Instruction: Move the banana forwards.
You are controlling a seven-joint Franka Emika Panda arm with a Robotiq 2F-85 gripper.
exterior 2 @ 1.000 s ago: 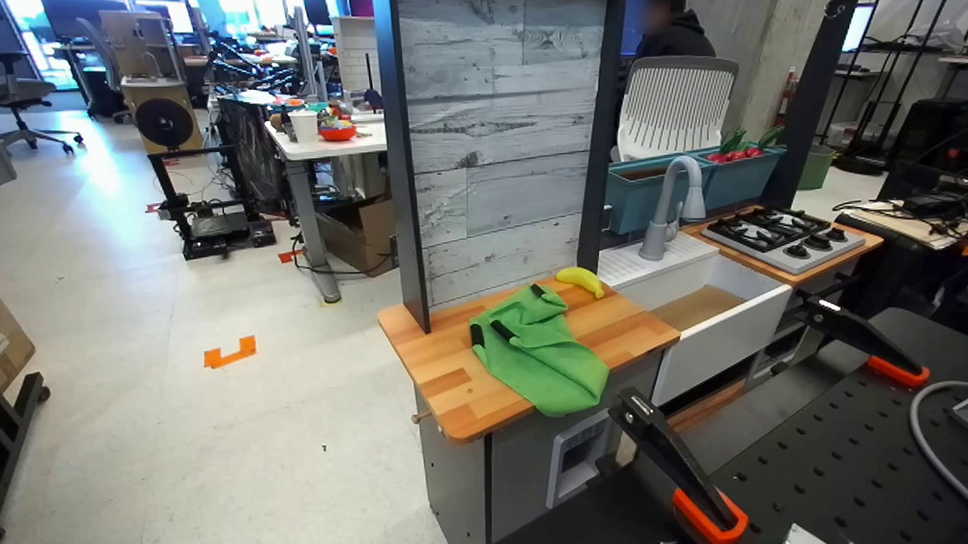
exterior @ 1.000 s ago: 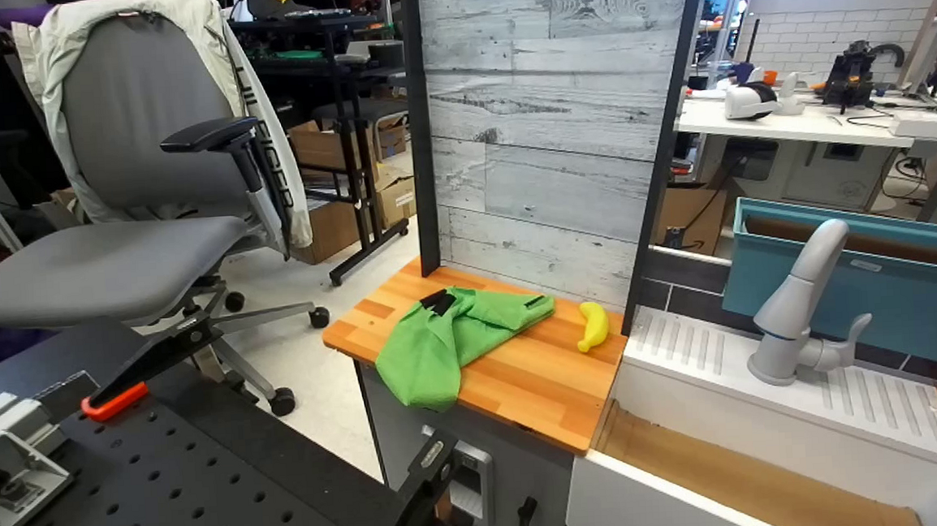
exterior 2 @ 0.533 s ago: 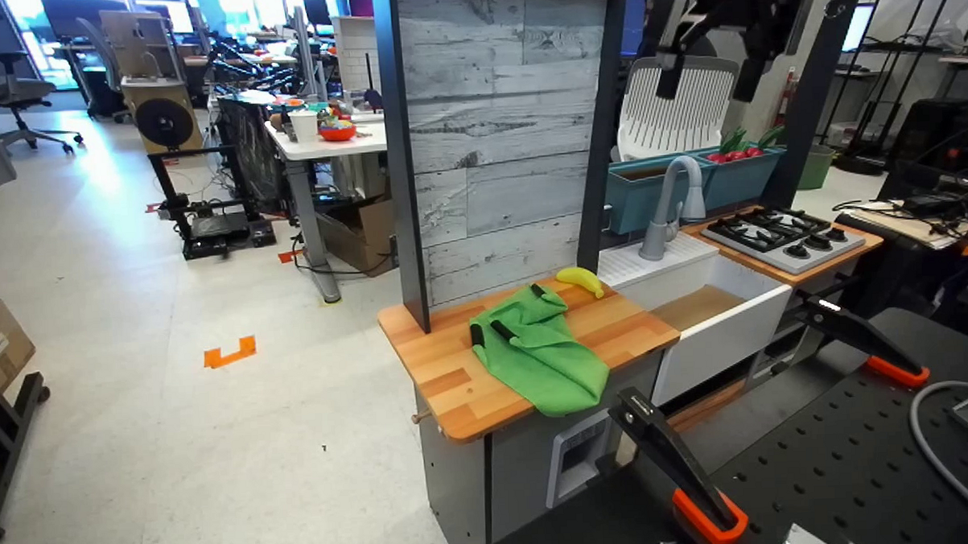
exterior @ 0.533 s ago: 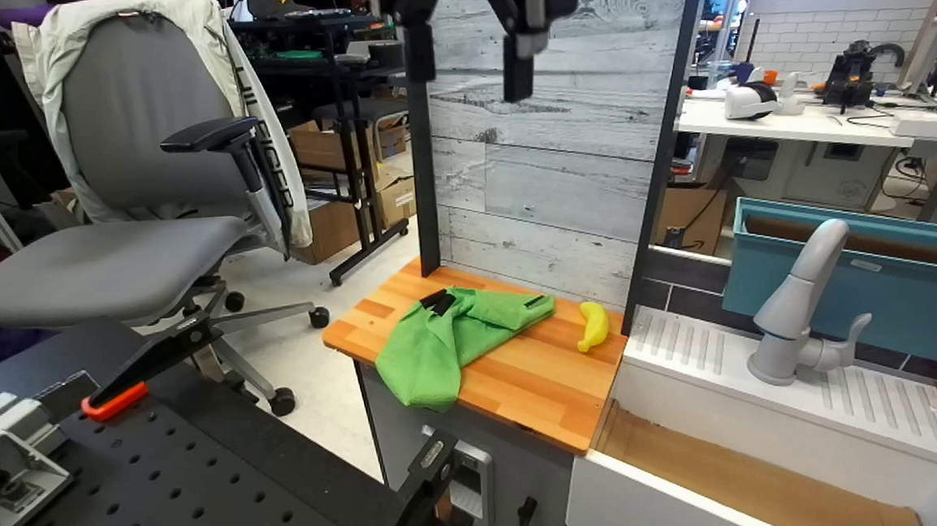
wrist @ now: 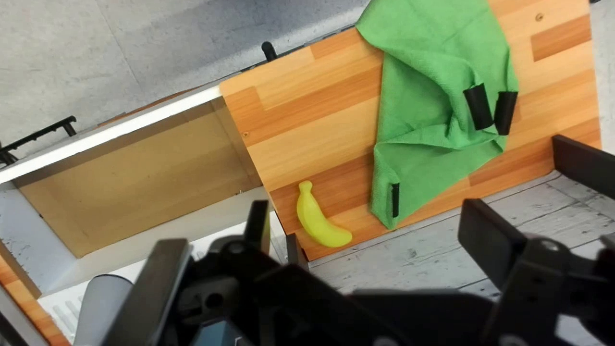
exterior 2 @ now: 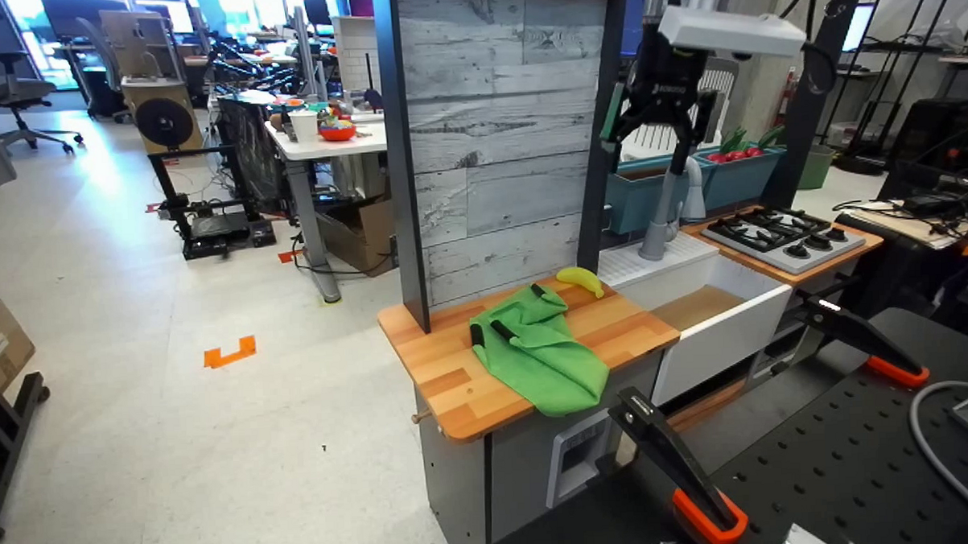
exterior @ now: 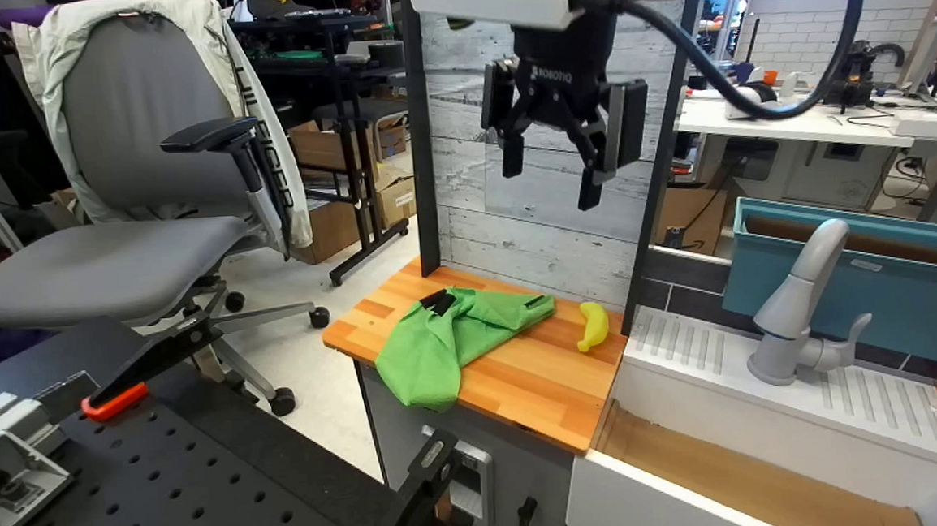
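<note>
The yellow banana (exterior: 594,326) lies on the wooden counter (exterior: 548,372), near the back panel and the sink side. It also shows in an exterior view (exterior 2: 581,281) and in the wrist view (wrist: 316,218). My gripper (exterior: 551,178) hangs well above the counter, in front of the back panel, with its fingers pointing down. It also shows in an exterior view (exterior 2: 646,158) near the faucet's top. In the wrist view the gripper (wrist: 365,216) has its fingers spread wide, with nothing between them. It is open and apart from the banana.
A green cloth (exterior: 461,337) lies beside the banana and hangs over the counter's front edge. The grey plank panel (exterior: 543,144) rises behind. The sink (exterior: 741,458) with its tall faucet (exterior: 797,308) adjoins the counter. A teal planter (exterior: 860,280) stands behind the faucet.
My gripper was out of view one second ago. It has come in from above and moved down towards the counter. The banana and the cloth have not moved.
</note>
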